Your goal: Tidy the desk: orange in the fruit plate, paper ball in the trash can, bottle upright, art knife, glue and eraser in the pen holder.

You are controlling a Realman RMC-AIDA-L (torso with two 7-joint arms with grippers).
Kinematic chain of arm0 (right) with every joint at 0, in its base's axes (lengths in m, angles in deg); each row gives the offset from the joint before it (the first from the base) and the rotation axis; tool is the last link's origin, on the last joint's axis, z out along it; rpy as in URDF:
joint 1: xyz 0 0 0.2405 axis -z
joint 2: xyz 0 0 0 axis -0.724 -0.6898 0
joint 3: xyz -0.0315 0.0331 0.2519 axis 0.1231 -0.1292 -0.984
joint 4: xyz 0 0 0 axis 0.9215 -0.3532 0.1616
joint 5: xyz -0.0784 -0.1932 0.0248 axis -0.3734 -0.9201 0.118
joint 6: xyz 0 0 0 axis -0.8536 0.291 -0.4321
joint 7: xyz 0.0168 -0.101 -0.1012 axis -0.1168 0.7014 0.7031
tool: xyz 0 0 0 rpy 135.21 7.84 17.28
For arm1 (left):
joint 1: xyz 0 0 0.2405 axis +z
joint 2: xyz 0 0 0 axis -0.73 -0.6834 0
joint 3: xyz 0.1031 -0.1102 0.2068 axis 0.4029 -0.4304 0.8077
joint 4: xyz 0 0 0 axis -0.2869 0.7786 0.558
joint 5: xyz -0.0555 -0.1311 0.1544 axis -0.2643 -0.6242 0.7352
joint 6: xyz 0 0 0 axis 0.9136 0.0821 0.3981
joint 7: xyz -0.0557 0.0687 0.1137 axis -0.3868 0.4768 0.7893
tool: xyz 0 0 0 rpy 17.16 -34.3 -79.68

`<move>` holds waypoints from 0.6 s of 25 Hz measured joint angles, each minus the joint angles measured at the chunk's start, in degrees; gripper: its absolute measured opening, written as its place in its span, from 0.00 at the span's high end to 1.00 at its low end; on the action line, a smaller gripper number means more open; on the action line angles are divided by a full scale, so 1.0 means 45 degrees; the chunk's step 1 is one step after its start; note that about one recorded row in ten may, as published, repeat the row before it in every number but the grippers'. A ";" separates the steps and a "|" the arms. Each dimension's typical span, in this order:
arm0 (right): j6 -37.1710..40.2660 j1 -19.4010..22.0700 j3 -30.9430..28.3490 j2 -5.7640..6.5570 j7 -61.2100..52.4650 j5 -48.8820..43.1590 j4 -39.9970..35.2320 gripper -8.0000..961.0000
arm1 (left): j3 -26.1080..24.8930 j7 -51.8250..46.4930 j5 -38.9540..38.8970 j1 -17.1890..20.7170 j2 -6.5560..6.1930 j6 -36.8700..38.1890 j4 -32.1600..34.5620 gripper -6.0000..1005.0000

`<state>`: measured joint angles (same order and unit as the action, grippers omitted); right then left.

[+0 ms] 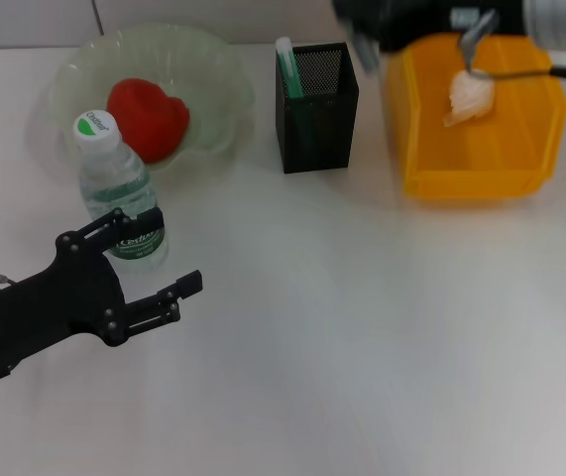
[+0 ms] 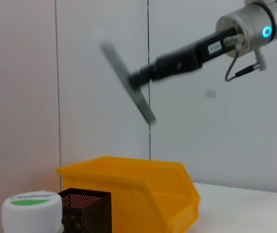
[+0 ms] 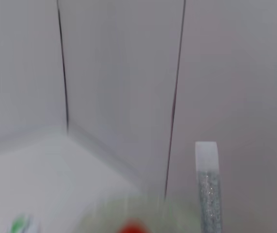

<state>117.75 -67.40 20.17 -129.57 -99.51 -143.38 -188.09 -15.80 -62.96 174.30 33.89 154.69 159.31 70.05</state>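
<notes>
Logging the head view first. Noting the orange (image 1: 144,119) lying inside the fruit plate (image 1: 223,69), at the far left of the desk (image 1: 362,347). Noting the bottle (image 1: 114,183) standing upright with its cap on, just in front of the fruit plate's near rim.

Recording the left gripper (image 1: 173,248) low over the desk, just beside the bottle on the near side. Seeing its pincer spread wide and pinching nothing, with the upper finger overlapping the bottle's green label in this view. Not managing to tell whether that finger is touching the label.

Noting the pen holder (image 1: 317,119) standing between the fruit plate and the trash can (image 1: 520,169), apart from both. Seeing the art knife (image 1: 287,64) standing in the pen holder's far left corner, white tip upward and sticking out above the rim. Seeing the paper ball (image 1: 469,97) inside the trash can, toward its far wall.

Checking the left wrist view: finding the right gripper (image 2: 128,85) raised high above the trash can, at the far right of the desk, smeared by blur. Seeing it pinching a long, slim grey object.
</notes>
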 joint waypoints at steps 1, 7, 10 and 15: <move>-0.1105 0.0632 0.0009 0.0003 0.1425 0.1304 0.0125 0.87 | 0.0000 0.0007 0.0000 0.0000 0.0000 0.0000 -0.0008 0.19; -0.3537 0.1388 0.0033 -0.0023 1.2654 1.1584 0.5173 0.87 | 0.0077 0.0034 0.0004 -0.0016 -0.0002 -0.0078 -0.0034 0.19; -0.1841 0.0303 -0.0485 0.0002 1.6645 1.5830 0.8986 0.87 | 0.0090 0.0028 0.0037 -0.0049 -0.0001 -0.0086 -0.0039 0.19; 0.0976 -0.2309 -0.1997 0.0044 2.0724 1.9446 1.5590 0.87 | 0.0098 0.0016 0.0076 -0.0063 -0.0001 -0.0094 -0.0046 0.19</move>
<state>122.14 -77.79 11.18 -129.37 -6.26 -55.87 -117.93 -15.36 -62.89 174.65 33.61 154.69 158.89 69.84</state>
